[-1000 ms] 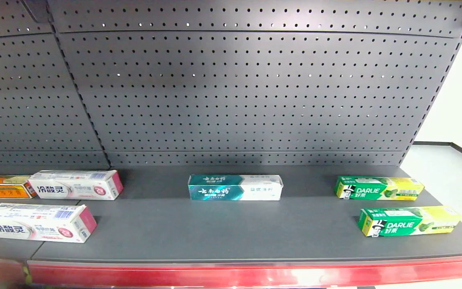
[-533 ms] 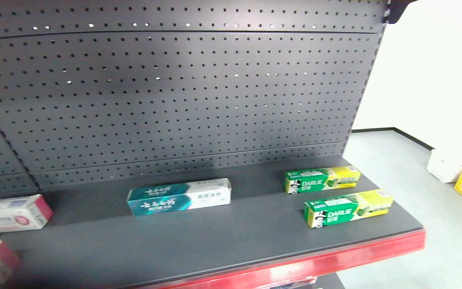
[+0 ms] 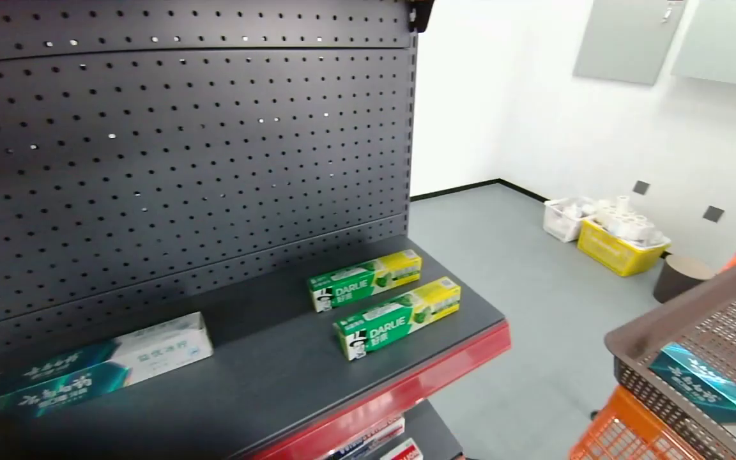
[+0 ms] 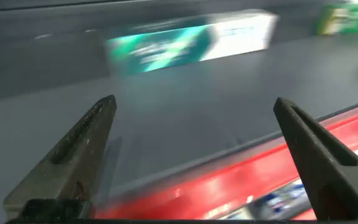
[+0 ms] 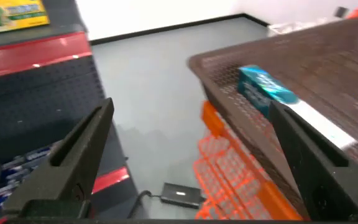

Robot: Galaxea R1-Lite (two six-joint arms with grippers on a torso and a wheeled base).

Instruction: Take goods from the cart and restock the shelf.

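Observation:
The dark shelf point(image 3: 266, 377) with a red front edge holds a teal-and-white toothpaste box point(image 3: 96, 367) at the left and two green-and-yellow toothpaste boxes point(image 3: 365, 280) point(image 3: 397, 317) near its right end. At the lower right stands the cart, a brown mesh basket point(image 3: 662, 326) on an orange frame, with a teal-and-white toothpaste box point(image 3: 703, 383) inside. My left gripper point(image 4: 194, 146) is open in front of the shelf's red edge, facing the teal box point(image 4: 188, 43). My right gripper point(image 5: 194, 149) is open above the floor, beside the cart basket point(image 5: 303, 68) and its teal box point(image 5: 269, 87).
A perforated dark back panel point(image 3: 183, 147) rises behind the shelf. Grey floor point(image 3: 521, 275) lies between shelf and cart. A white bin point(image 3: 563, 217) and a yellow bin point(image 3: 620, 246) of paper rolls stand by the far wall, next to a brown round tub point(image 3: 681, 278). A lower shelf point(image 5: 36, 143) holds more boxes.
The whole head view has swung to the right: the shelf and its boxes slid left in the picture, and the floor, wall bins and cart have come into view. Nothing on the shelf moved.

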